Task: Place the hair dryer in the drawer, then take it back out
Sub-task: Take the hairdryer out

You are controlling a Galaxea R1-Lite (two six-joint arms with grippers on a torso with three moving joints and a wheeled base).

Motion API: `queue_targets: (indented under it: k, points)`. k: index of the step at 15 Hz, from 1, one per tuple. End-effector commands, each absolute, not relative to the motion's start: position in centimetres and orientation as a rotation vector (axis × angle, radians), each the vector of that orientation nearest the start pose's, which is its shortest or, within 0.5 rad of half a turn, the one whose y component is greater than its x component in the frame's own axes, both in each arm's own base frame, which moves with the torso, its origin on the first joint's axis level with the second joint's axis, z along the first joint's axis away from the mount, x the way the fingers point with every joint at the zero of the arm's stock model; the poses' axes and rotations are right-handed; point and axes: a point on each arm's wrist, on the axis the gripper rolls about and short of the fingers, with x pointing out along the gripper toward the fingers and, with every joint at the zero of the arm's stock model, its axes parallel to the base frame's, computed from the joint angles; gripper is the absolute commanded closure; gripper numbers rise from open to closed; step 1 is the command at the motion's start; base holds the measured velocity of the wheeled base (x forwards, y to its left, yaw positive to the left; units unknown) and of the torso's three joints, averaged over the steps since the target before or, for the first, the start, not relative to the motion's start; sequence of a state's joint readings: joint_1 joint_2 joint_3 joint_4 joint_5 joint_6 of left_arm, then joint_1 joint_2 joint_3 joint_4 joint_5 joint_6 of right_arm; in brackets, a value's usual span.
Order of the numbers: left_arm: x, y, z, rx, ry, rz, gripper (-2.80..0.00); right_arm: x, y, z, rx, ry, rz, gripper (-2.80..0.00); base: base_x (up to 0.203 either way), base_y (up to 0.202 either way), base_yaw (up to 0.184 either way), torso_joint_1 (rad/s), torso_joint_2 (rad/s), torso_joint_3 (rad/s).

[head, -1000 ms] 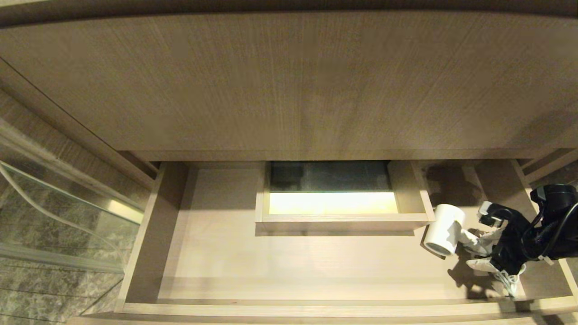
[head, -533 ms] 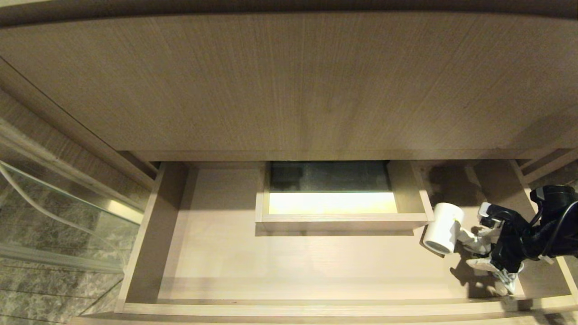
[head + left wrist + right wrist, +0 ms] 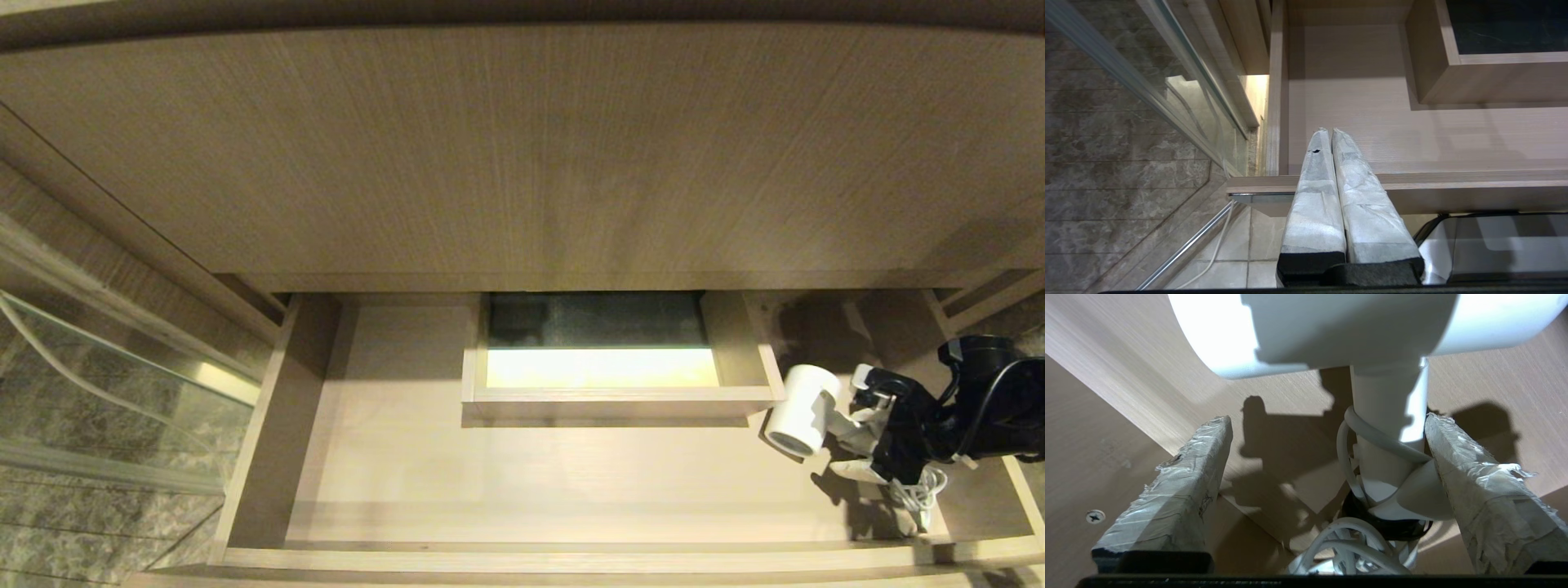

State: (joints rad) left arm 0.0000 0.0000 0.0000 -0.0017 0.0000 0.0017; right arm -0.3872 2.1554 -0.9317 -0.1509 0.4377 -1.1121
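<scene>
The drawer is pulled out wide, its light wood floor bare on the left and in the middle. At its right end lies the white hair dryer, barrel toward the middle and stubby handle toward my right gripper. That gripper stands open astride the handle. One finger lies against the plug and wound cord, while the other finger stands well clear. The barrel fills the far part of the right wrist view. My left gripper is shut and empty, parked over the drawer's left front corner.
A boxed cutout sits at the drawer's middle back, close to the dryer's barrel. A tall wood-grain panel rises above the drawer. A glass panel and marble tiles are on the left. The bundled cord trails toward the drawer's front.
My right gripper has slid leftward along the handle toward the barrel, uncovering the bundled cord behind it. The hair dryer has hardly shifted. The left gripper has not moved.
</scene>
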Motion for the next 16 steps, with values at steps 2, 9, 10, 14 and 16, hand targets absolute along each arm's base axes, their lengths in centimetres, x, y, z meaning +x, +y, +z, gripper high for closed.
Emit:
queue_targets:
  k: [2, 9, 10, 14, 16]
  points:
    - [-2.3, 0.0, 7.6, 0.002, -0.004, 0.0, 0.0, 32.3, -11.7, 2.1, -0.594, 0.823, 0.583, -2.8, 0.0, 0.0, 0.0, 0.0, 0.0, 0.0]
    - [-2.3, 0.0, 7.6, 0.002, -0.002, 0.0, 0.0, 32.8, -12.3, 2.7, -0.575, 0.814, 0.552, 0.0, 0.0, 0.0, 0.0, 0.0, 0.0, 0.0]
    - [-2.3, 0.0, 7.6, 0.002, -0.002, 0.0, 0.0, 32.9, -12.4, 2.8, -0.578, 0.813, 0.546, 0.0, 0.0, 0.0, 0.0, 0.0, 0.0, 0.0]
    - [-2.3, 0.0, 7.6, 0.002, -0.002, 0.0, 0.0, 33.1, -13.9, 4.8, -0.607, 0.774, 0.475, 0.0, 0.0, 0.0, 0.0, 0.0, 0.0, 0.0]
    - [-2.3, 0.0, 7.6, 0.002, -0.002, 0.0, 0.0, 32.6, -14.4, 5.3, -0.606, 0.77, 0.452, 0.0, 0.0, 0.0, 0.0, 0.0, 0.0, 0.0]
